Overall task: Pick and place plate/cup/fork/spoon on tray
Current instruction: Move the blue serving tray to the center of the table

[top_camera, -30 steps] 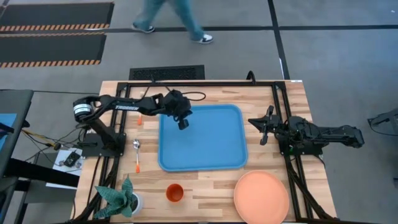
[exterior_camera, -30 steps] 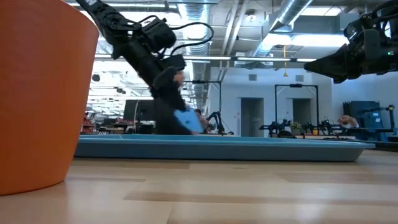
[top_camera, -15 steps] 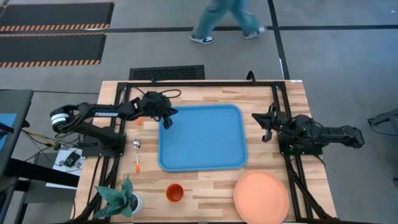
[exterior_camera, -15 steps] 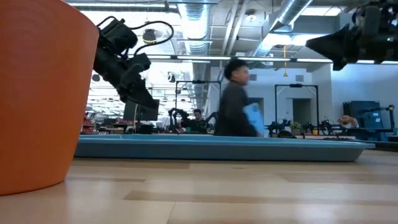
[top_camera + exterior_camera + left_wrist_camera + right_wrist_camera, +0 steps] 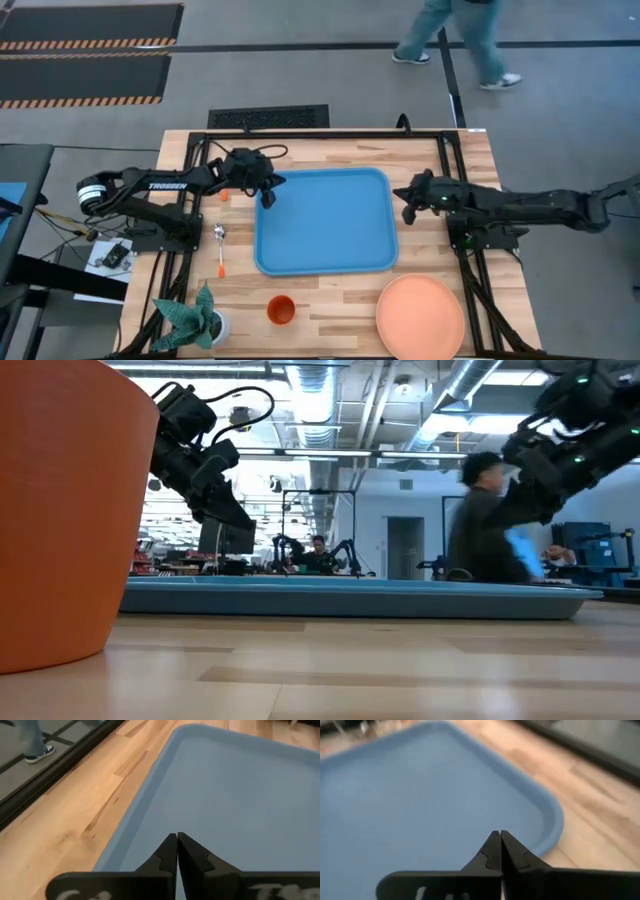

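The blue tray (image 5: pixel 325 225) lies in the middle of the table. The salmon-orange plate (image 5: pixel 420 316) lies at the near right, the orange cup (image 5: pixel 281 309) near the front edge; the cup fills the low view's left (image 5: pixel 60 510). The spoon (image 5: pixel 219 240) lies flat left of the tray. A short orange piece (image 5: pixel 225 194), perhaps the fork's handle, shows beside my left arm; the rest is hidden. My left gripper (image 5: pixel 268 196) is shut and empty over the tray's far left corner (image 5: pixel 177 837). My right gripper (image 5: pixel 408 211) is shut and empty at the tray's right rim (image 5: pixel 496 836).
A white pot with a green plant (image 5: pixel 197 320) stands at the near left corner. A black frame (image 5: pixel 320 135) runs along the table's far and side edges. A person (image 5: pixel 455 35) walks on the floor beyond the table and shows in the low view (image 5: pixel 485 520).
My left gripper has gone from over the tray's far middle toward the table's left edge, to the tray's far left corner, and then kept still. My right gripper has reached toward the tray, stretching out to the table's left. The person has walked rightward behind the table.
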